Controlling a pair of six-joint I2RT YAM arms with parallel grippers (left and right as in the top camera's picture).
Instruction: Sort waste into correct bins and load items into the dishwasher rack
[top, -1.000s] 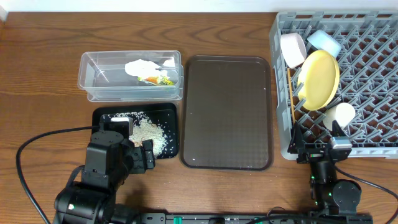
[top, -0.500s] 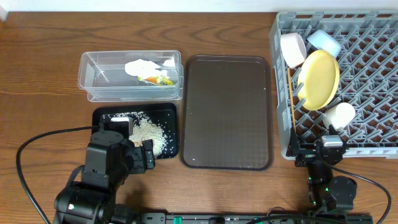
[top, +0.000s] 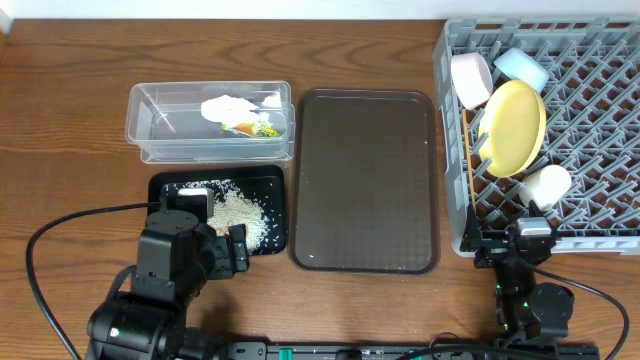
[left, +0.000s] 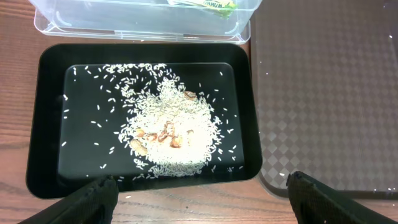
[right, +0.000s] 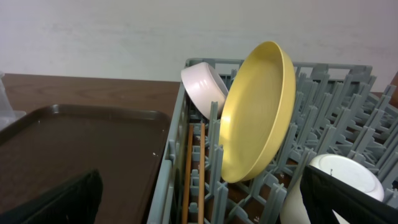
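The grey dishwasher rack (top: 600, 130) at right holds the yellow plate (top: 513, 126) on edge, the pinkish-white bowl (top: 471, 80), the light blue bowl (top: 522, 68), the white cup (top: 546, 185) and the wooden chopsticks (right: 194, 174) along its left wall. The clear tub (top: 150, 125) holds the white napkin (top: 228, 107) and the green-yellow wrapper (top: 264, 129). The black tray (left: 43, 124) holds the rice scraps (left: 171, 134). My left gripper (left: 199, 199) is open and empty just in front of the black tray. My right gripper (right: 199, 199) is open and empty at the rack's near left corner.
A large dark brown serving tray (top: 366, 180) lies in the middle between the bins and the rack. A black cable (top: 40, 240) loops across the table at the front left.
My right arm has come down a little. The left arm has not moved.
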